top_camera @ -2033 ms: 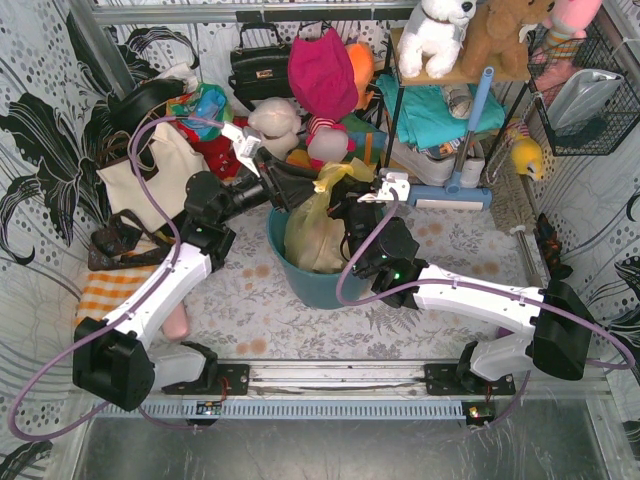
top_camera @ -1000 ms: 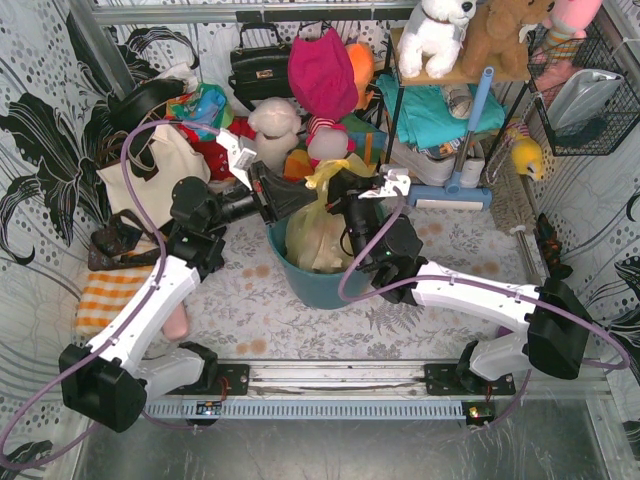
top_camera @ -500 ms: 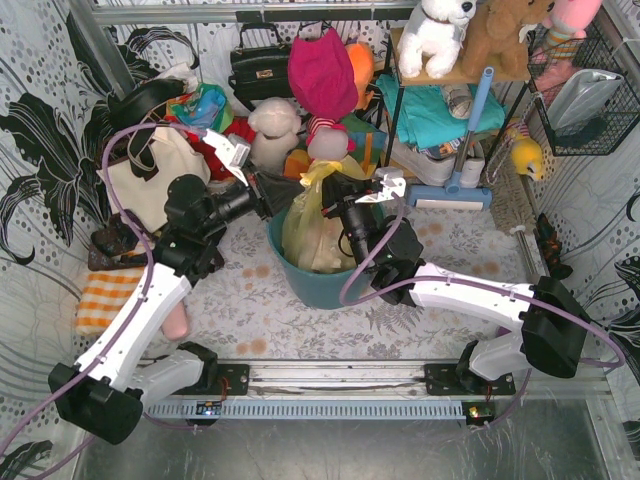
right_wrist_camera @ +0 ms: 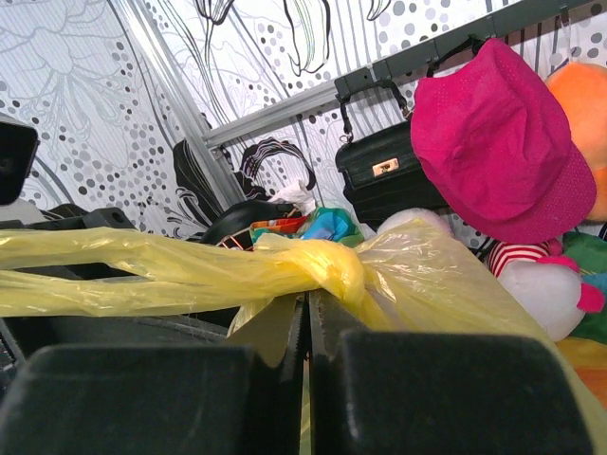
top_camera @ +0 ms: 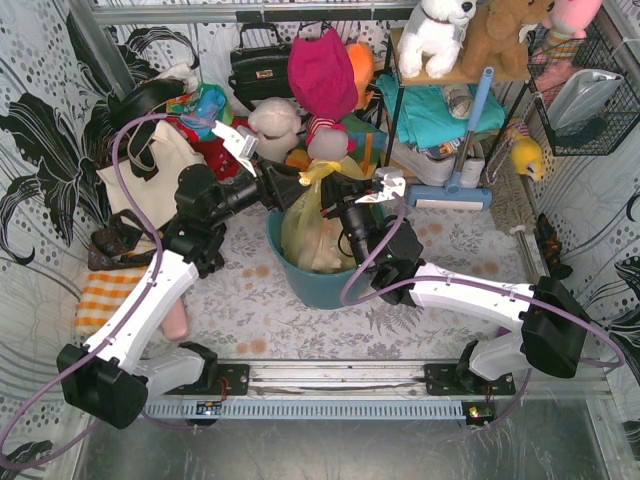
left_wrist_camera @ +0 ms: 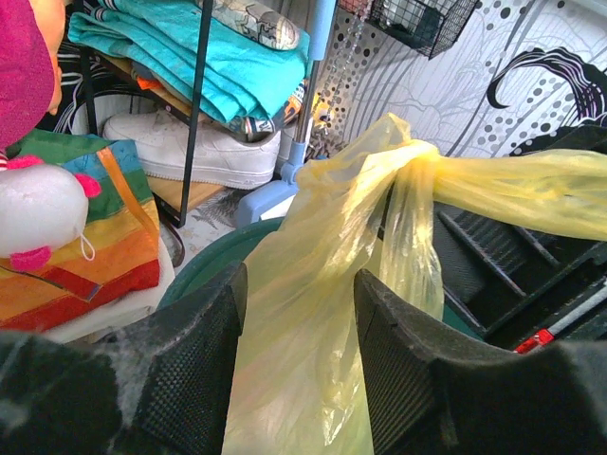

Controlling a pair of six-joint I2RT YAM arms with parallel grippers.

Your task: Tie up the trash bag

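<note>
The yellow trash bag (top_camera: pixel 312 228) stands in the teal bin (top_camera: pixel 300 285), pulled up to a twisted knot (top_camera: pixel 322 172). My left gripper (top_camera: pixel 283 188) is at the bag's upper left, open. In the left wrist view the bag (left_wrist_camera: pixel 313 313) hangs between its spread fingers (left_wrist_camera: pixel 194 370), with the knot (left_wrist_camera: pixel 410 163) beyond and a strip stretching right. My right gripper (top_camera: pixel 340 205) is at the bag's upper right. In the right wrist view its jaws (right_wrist_camera: pixel 305 308) are shut on yellow plastic just below the knot (right_wrist_camera: pixel 334 270), and a strip (right_wrist_camera: pixel 123 270) runs left.
A cream tote (top_camera: pixel 150 170) lies at the left. A black handbag (top_camera: pixel 258 65), a pink cap (top_camera: pixel 322 70) and soft toys crowd the back. A rack with teal cloth and white shoes (top_camera: pixel 440 150) stands right of the bin.
My left gripper has moved a little to the left, close against the bag's neck, its arm swinging with it. My right gripper stays shut at the knot. The bag stands about as tall as before.
</note>
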